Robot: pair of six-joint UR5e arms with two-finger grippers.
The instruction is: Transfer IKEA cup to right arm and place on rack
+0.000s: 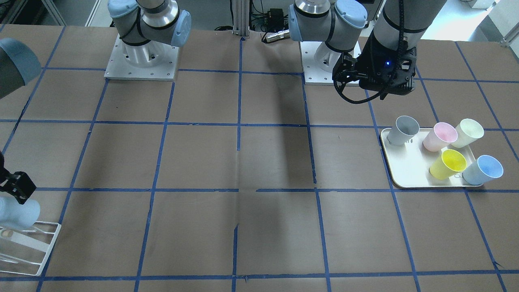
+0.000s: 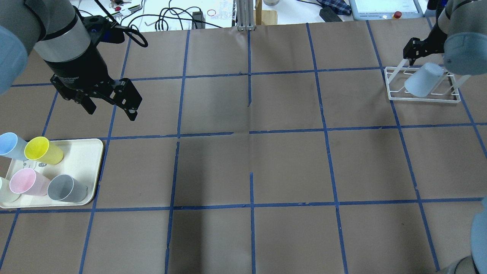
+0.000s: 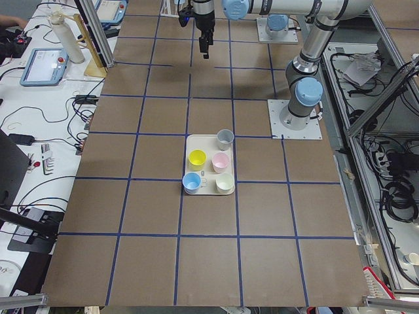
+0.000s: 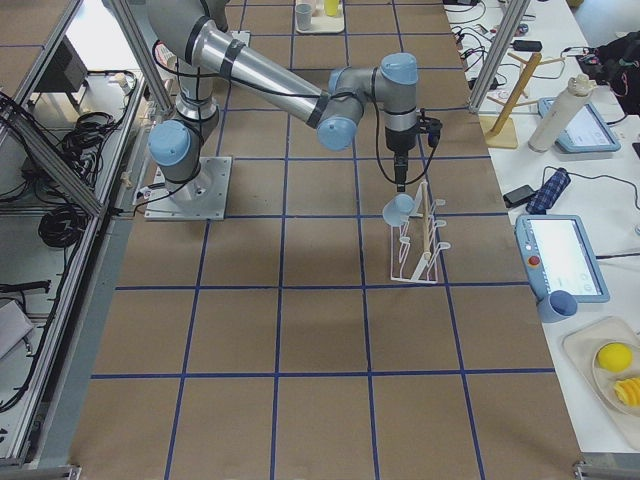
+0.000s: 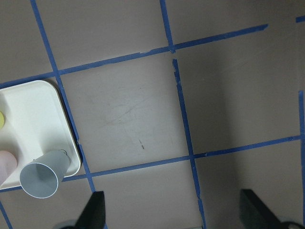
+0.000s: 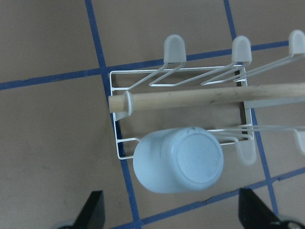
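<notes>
A table (image 2: 289, 167) papered in brown and squared off with blue tape fills every view. At its left side in the overhead view, the left gripper (image 2: 112, 112) hangs above the paper with its jaws spread wide, clasping nothing. Just in front of it lies a cream tray (image 2: 97, 167) carrying five upright tumblers: a second blue cup (image 2: 9, 144) and a yellow cup (image 2: 43, 150) on the far row, then a pale cream cup (image 2: 3, 190) at the picture's edge, a pink cup (image 2: 26, 182) and a grey cup (image 2: 66, 188) nearer the robot. The left wrist view shows the grey cup standing at the tray's corner, off to one side of the parted fingertips. Across the table, well apart from the tray, the white wire rack (image 2: 422, 99) stands at the far right. The IKEA cup (image 2: 424, 80) hangs on it, mouth down and tilted over a slanted prong, its base turned up toward the right gripper (image 6: 172, 217). That gripper, carried by the right arm (image 4: 260, 78), hovers directly above the cup with its fingers (image 6: 93, 212) parted wider than the cup's base, so it is open and not clamped on the cup. Whether a fingertip brushes the cup cannot be told from the side views. A wooden rod (image 6: 190, 98) with a rounded end runs along the rack just beside the cup, and wire prongs (image 6: 174, 47) with pale rounded tips rise on both sides of it.
</notes>
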